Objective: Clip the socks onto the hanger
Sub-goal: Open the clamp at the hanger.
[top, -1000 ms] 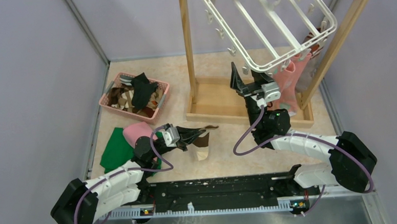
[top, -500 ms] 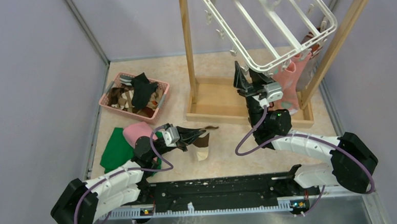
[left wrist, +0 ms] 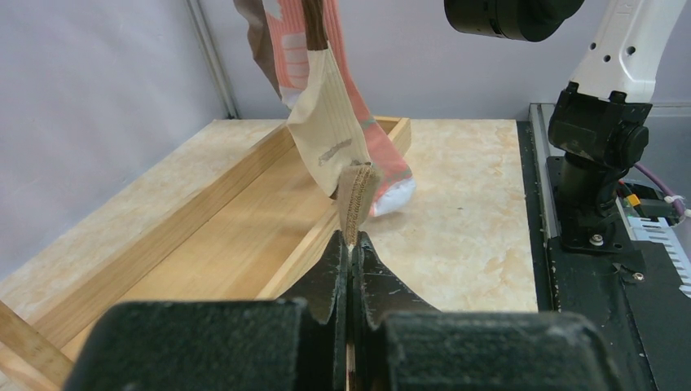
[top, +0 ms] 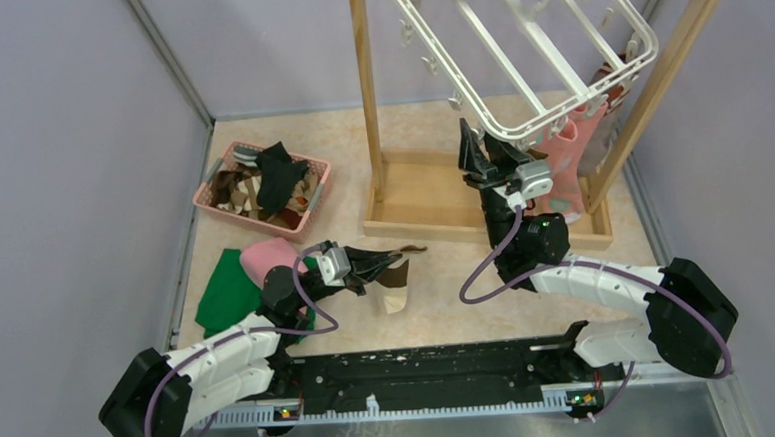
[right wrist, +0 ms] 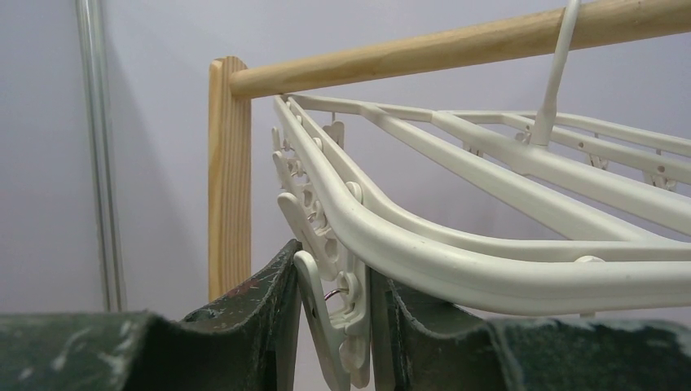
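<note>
The white hanger [top: 519, 126] hangs by its hook from the wooden stand's top rail. My right gripper [top: 487, 155] reaches up under its near rim. In the right wrist view the right gripper [right wrist: 334, 265] is shut on a white clip [right wrist: 330, 322] below the hanger's rim [right wrist: 456, 261], one finger pressing each side. My left gripper [top: 368, 265] hovers well above the middle of the table, shut on a brown-and-cream sock [top: 397, 283]. In the left wrist view the left gripper [left wrist: 352, 243] pinches that sock's ribbed brown edge [left wrist: 356, 195]. A salmon pink sock [top: 568, 154] hangs from the hanger's right side.
A pink basket [top: 205, 196] with several more socks stands at the back left. A green cloth [top: 227, 287] and a pink cloth [top: 270, 255] lie beside the left arm. The wooden stand's post [top: 367, 99] and tray base [top: 418, 207] lie under the hanger.
My right gripper's jaws have narrowed onto the clip. The left arm and its sock have not moved.
</note>
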Robot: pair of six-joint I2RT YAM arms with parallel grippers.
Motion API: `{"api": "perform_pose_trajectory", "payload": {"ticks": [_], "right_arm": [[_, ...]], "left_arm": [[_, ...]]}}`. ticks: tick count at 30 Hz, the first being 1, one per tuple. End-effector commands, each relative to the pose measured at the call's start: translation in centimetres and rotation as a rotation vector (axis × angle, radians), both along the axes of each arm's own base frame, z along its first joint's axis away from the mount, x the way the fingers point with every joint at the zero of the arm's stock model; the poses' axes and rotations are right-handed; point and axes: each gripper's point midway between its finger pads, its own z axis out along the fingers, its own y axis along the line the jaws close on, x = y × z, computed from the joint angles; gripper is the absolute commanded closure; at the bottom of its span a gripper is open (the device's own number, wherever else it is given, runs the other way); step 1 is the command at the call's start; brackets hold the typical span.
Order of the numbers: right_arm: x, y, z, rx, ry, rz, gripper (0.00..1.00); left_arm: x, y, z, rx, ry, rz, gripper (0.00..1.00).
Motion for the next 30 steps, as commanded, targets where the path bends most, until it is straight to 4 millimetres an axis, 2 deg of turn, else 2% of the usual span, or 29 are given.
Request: {"api": "perform_pose_trajectory", "payload": {"ticks": [1,6,8,11,17,22,24,26,29,30], "right_arm": [[-3.4,-3.9,5.2,0.204,-0.189,0.007,1.0],[-3.4,-3.9,5.0,0.205,-0.185,0.011,0.99],[-3.4,-4.0,5.0,0.206,-0.183,0.01,0.79],[-3.5,-4.1,4.9,0.206,-0.182,0.008,0.59],[-3.6,-4.4,4.9,0.211,-0.179,0.001,0.46],[-3.8,-4.8,4.7,0.21,-0.178,-0.007,0.46],[-3.9,-4.9,4.6,0.207,-0.178,-0.009,0.48],[-4.0,-5.0,4.6,0.205,-0.179,-0.01,0.56],[-4.0,-4.9,4.6,0.202,-0.183,-0.008,0.76],[-4.0,-4.9,4.7,0.201,-0.183,-0.007,0.79]], "left_arm": [[-0.1,-0.1,2.6,-0.055,-0.067,-0.01,1.0],[0.1,-0.5,3.3,-0.067,-0.065,-0.023,1.0],[0.1,-0.6,3.6,-0.073,-0.065,-0.033,1.0],[0.1,-0.8,3.6,-0.077,-0.063,-0.042,1.0],[0.2,-0.8,3.5,-0.073,-0.061,-0.04,1.0],[0.2,-0.9,3.6,-0.073,-0.063,-0.043,1.0],[0.2,-0.9,3.5,-0.071,-0.06,-0.046,1.0],[0.1,-1.0,3.5,-0.071,-0.06,-0.049,1.0],[0.1,-1.0,3.6,-0.074,-0.06,-0.051,1.0],[0.1,-1.0,3.6,-0.074,-0.059,-0.051,1.0]]}}
